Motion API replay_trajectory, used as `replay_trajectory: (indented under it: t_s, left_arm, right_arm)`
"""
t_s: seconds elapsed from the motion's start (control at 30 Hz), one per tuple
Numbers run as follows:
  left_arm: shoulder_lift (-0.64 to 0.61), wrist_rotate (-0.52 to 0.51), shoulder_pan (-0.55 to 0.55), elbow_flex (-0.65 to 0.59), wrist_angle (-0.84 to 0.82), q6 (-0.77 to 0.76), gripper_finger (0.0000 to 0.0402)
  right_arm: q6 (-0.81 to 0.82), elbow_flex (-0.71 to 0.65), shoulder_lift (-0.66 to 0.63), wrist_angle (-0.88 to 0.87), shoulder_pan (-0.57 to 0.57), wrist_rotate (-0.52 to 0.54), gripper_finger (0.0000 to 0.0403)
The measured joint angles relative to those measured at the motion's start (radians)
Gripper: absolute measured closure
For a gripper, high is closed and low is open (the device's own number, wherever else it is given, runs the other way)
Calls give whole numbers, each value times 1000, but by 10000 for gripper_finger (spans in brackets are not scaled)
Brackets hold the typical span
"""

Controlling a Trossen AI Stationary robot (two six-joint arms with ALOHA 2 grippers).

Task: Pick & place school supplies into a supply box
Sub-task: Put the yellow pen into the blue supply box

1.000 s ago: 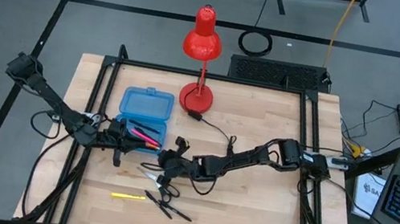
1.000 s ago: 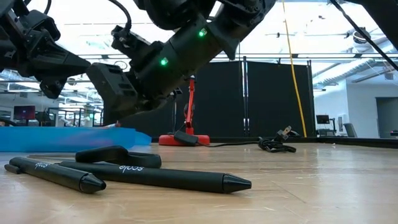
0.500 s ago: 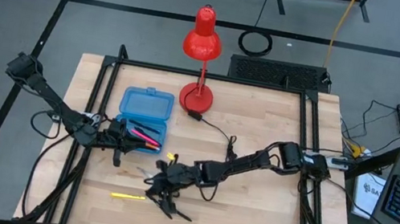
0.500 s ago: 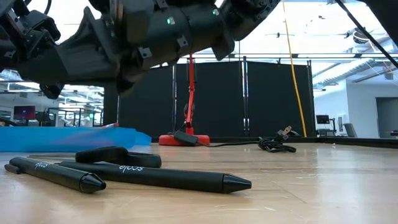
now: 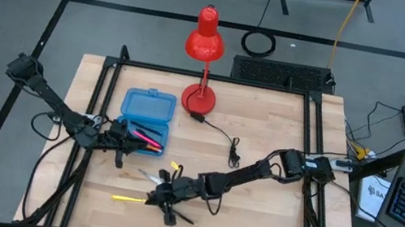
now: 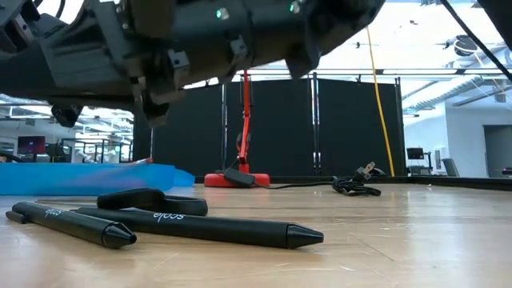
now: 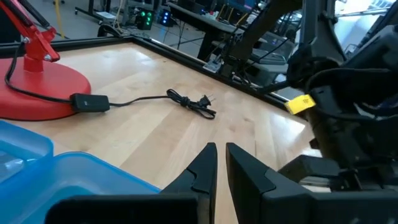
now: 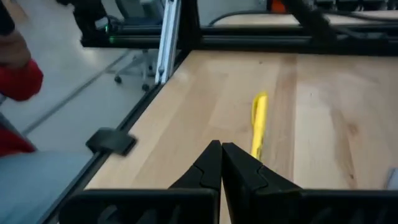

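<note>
1. Wooden tabletop (image 5: 267, 124) is seen bearing a red desk lamp (image 5: 206, 44), its black cord (image 5: 219, 137) and the open blue pencil case (image 5: 146, 116).
2. Pink pencils (image 5: 145, 133) are seen inside the case.
3. The left claw (image 5: 135, 145), nearly closed and holding nothing, is held at the case's near edge.
4. The right claw (image 5: 155, 196), shut and empty, is poised just beside the yellow pencil (image 5: 129, 198), above the black pens (image 5: 174, 212) and scissors (image 5: 149, 176).
</note>
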Motion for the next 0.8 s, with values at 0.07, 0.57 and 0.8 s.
replay_trajectory:
  t_s: [0.07,0.57,0.8]
  left_arm:
    - [0,-2,0,0,1,-2,364]
    - [0,-3,0,0,-9,-2,364]
    - [0,-7,0,0,-8,-1,364]
  right_arm:
    - [20,0,23,69,-7,-16,403]
    - [-23,76,117,108,-9,36,274]
    - [-47,79,135,142,-5,84,211]
